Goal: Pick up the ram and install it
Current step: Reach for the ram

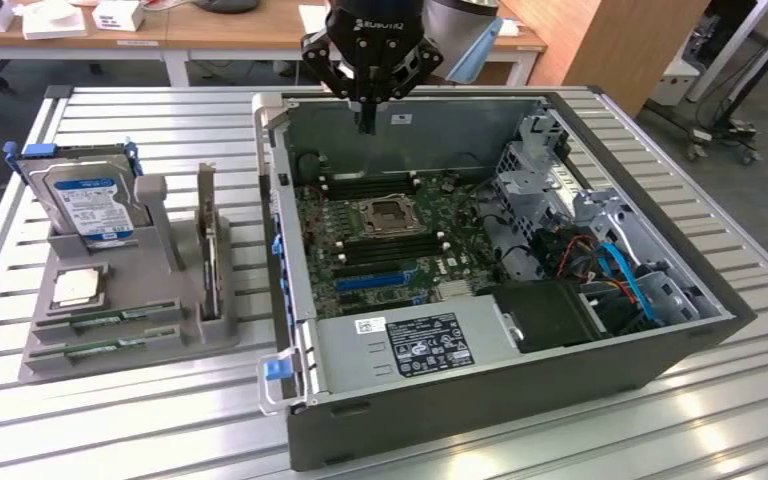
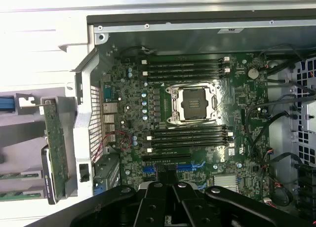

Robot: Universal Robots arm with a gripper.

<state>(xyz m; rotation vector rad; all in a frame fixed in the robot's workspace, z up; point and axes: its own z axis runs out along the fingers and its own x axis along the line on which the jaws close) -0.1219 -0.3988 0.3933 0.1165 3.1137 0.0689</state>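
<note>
ok, nearest the camera in the exterior view: slatted table (image 1: 131,430) carrying an open pc case (image 1: 491,420), with a grey holder (image 1: 157,352) on the exterior view's left. they sit just beside each other.

ram (image 1: 95,350) stands on its long edge in the holder's nearest slot. a second stick (image 1: 107,321) is in the slot just behind it. both are green with the chips facing sideways, and nothing is touching them. behind them a square chip (image 1: 77,287) lies on the holder. further back the hard drive (image 1: 91,205) stands tilted, with a card (image 1: 207,235) upright beside it.

inside the case, the psu (image 1: 411,345) is at the near end and the motherboard (image 1: 398,250) is past it. the cpu socket (image 1: 387,213) is open, with black dimm slots (image 1: 381,243) on both sides of it. blue and red cables (image 1: 618,270) are bundled on the exterior view's right.

gripper (image 1: 367,126) hangs over the far end of the case, above the board and pointing straight down. fingers are pressed together with nothing between them. it's well apart from the ram. in the wrist view the socket is roughly centred ahead of the fingers.

desks (image 1: 224,35) lie beyond the table.
</note>
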